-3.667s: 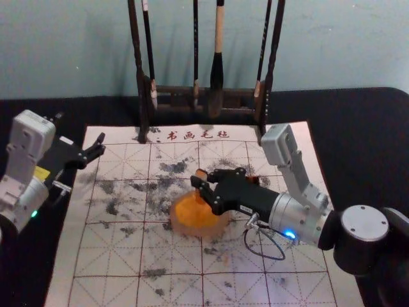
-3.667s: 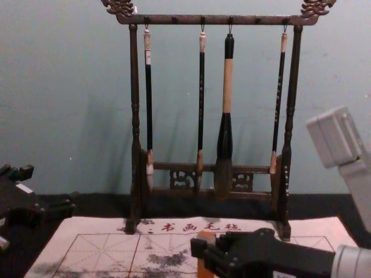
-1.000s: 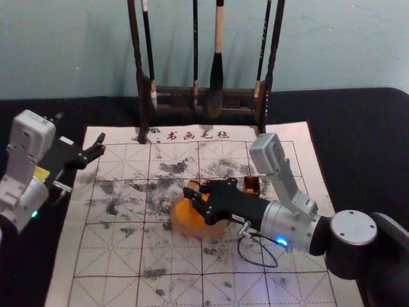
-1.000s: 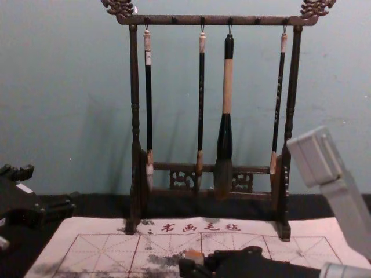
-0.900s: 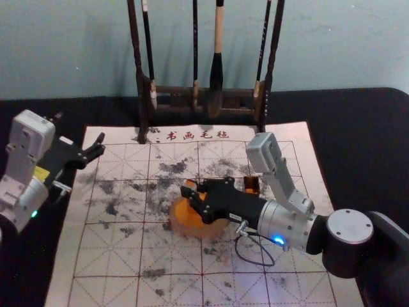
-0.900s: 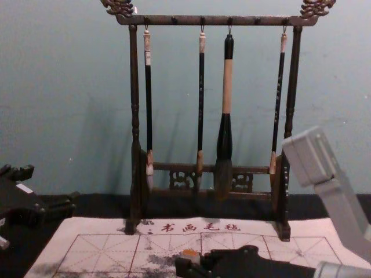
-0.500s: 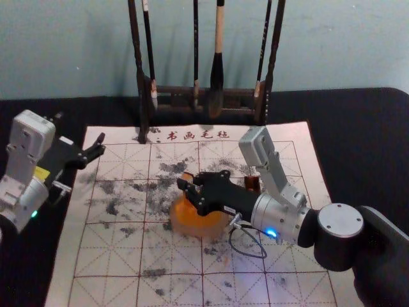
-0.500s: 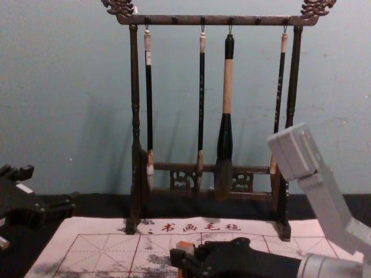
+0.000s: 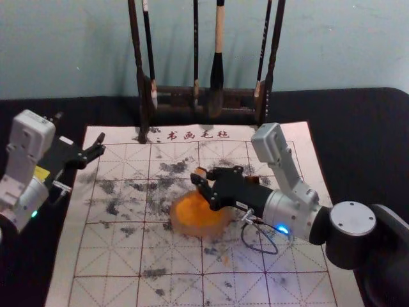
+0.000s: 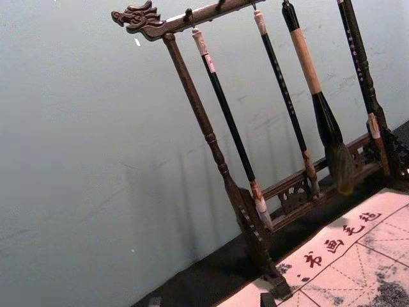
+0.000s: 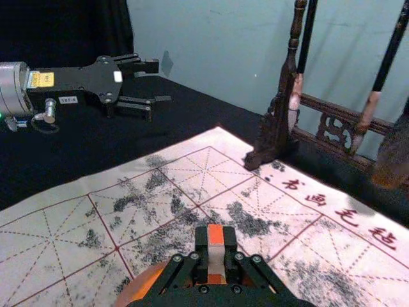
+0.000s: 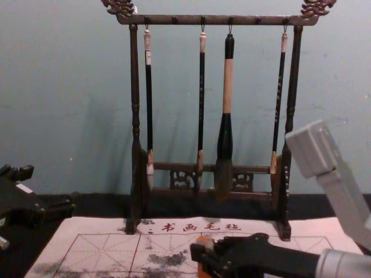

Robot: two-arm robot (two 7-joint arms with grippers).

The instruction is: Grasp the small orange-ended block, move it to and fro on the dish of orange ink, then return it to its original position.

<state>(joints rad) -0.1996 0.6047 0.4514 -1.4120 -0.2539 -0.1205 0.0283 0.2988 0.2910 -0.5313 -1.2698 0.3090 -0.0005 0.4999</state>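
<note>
You have here one small block (image 9: 200,171), with orange on its upper end, a pale middle part, and orange again lower down. It is upright, or very close to upright, and it is held from two sides. In the head view, you find its upper end at 12 o'clock of the dish (image 9: 223,225); in the chest view, it is near 6 o'clock from the centre. The dish is round and lies flat, with a pale peach border around bright orange ink (image 9: 192,210). You see it at 6 o'clock from the head view's centre. Whether the block's bottom touches the ink, you cannot tell.
</note>
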